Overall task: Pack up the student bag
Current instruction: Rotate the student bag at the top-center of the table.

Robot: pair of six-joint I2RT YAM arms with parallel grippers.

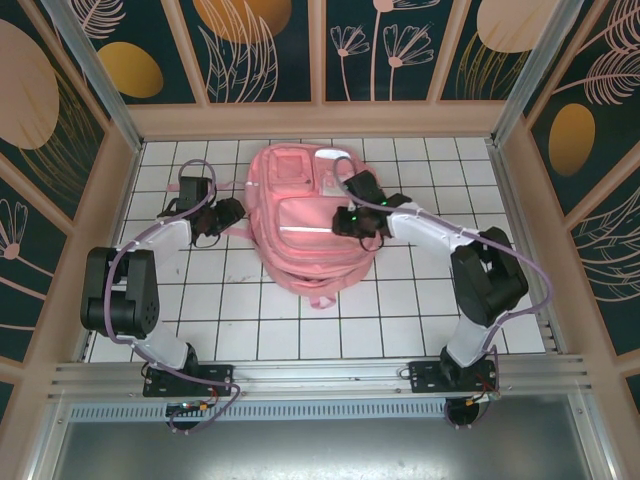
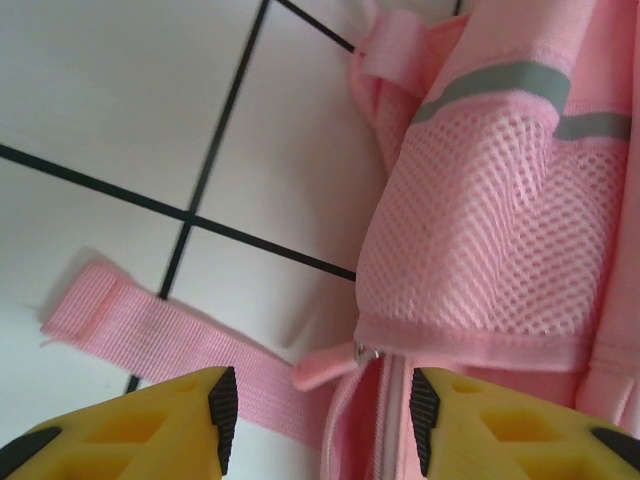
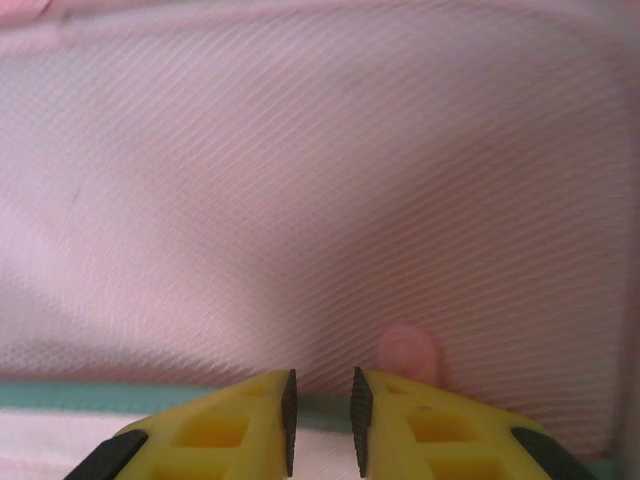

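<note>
I see the student bag (image 1: pixel 305 225) lying flat mid-table. My left gripper (image 2: pixel 315 405) sits at its left edge, jaws wide apart over the side zip beneath the mesh pocket (image 2: pixel 480 220), gripping nothing. My right gripper (image 3: pixel 320 420), over the bag's front panel, is nearly closed; whether it pinches fabric I cannot tell.

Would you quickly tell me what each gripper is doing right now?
Left gripper: open, at the student bag's side, holding nothing.
Right gripper: nearly closed over the bag's front, nothing visibly gripped.
</note>
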